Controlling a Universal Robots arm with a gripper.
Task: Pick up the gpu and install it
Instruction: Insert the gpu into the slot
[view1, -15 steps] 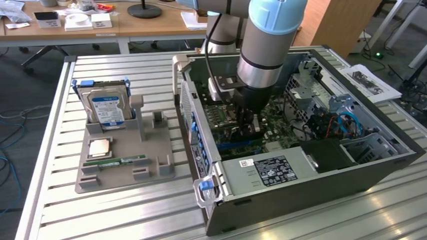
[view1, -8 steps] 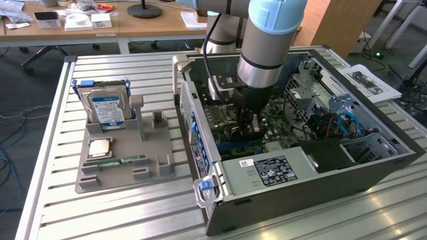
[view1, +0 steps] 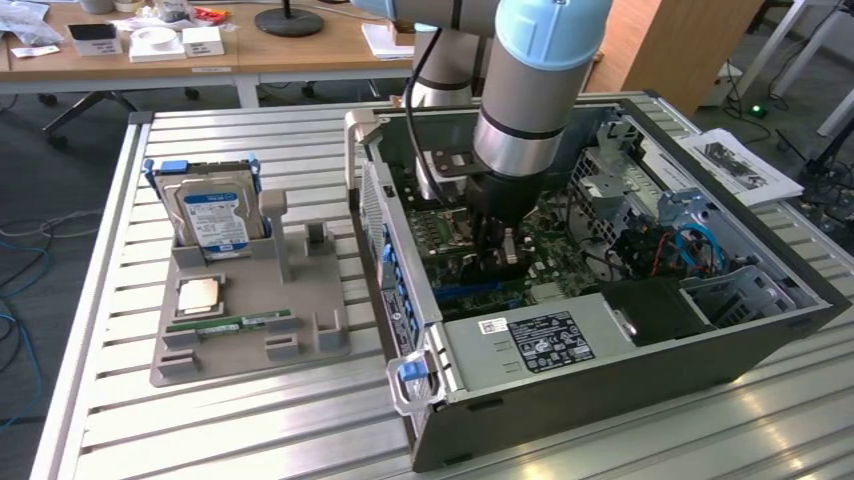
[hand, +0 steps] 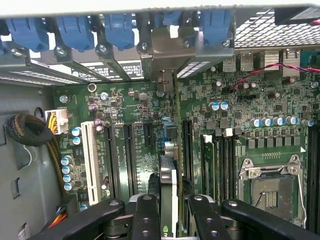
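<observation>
The gpu (hand: 168, 195) hangs edge-on in the pincer (hand: 172, 216), whose fingers are clamped on its two faces. It sits low inside the open case (view1: 747, 330), just above the motherboard (hand: 140, 125). From the wrist view the card's edge seems to run alongside the long black slot (hand: 186, 145) rather than squarely over it, though I can't tell the offset for sure from this angle.

That's the main worry. If the card goes down a little to one side, its contact edge would land on the slot's wall or on bare board and scrape or jam. The capacitors (hand: 218, 106) and the small parts beside the slot stand close enough to get knocked by a skewed card.

Its silvery end also has to meet the rear opening under the blue latches (hand: 117, 27); a tilt along the card's length could catch there and seat one end only.

The hold is narrow and on flat faces, so a hard push could make the card slip or pivot between the fingers. The case just rests on the slatted tabletop (view1: 267, 440) and might shift under a sideways shove.
</observation>
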